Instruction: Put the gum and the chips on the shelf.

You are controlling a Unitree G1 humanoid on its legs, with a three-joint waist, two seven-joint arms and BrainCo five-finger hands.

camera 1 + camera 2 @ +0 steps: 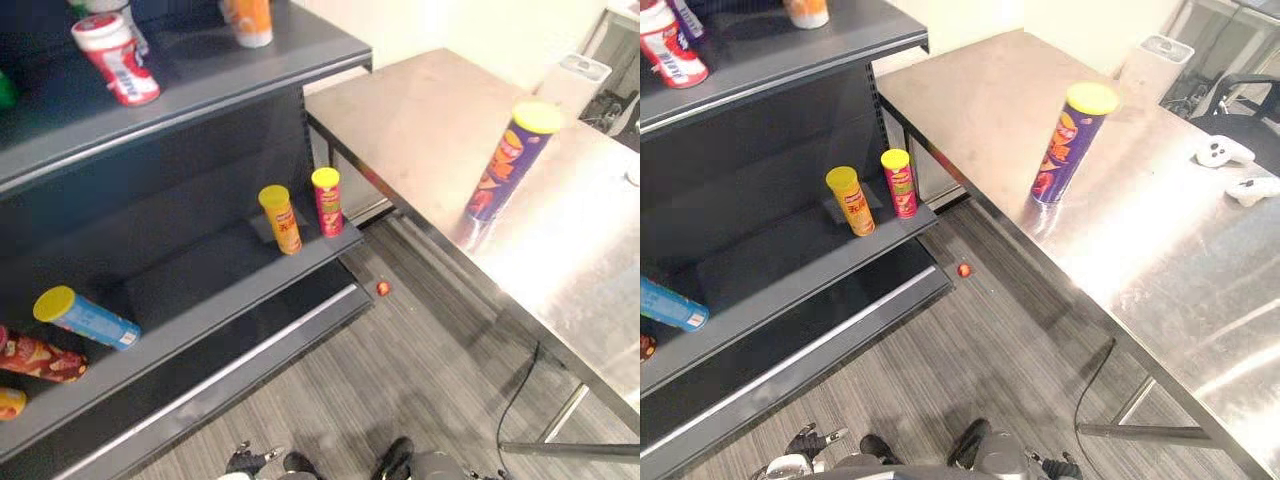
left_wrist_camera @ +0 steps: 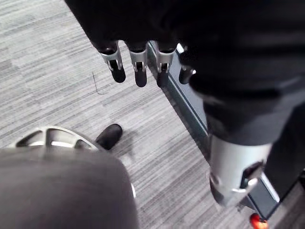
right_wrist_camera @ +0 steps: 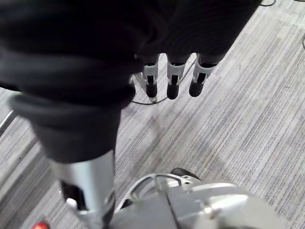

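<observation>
Both hands hang low over the grey floor (image 2: 57,57) — the left hand (image 2: 138,69) and right hand (image 3: 174,81) have loosely straight fingers and hold nothing. On the steel table (image 1: 420,110) the purple chips can (image 1: 508,160) stands upright, well apart from the shelf (image 1: 250,70), whose top level already carries a red-and-white gum bottle (image 1: 118,58). The chips step seems to be in hand — next, the right hand must probably reach and wrap the can.

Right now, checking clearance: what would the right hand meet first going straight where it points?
Most likely the grey striped carpet floor: the right hand hangs open, fingers aimed down at it, nothing visible between.
</observation>
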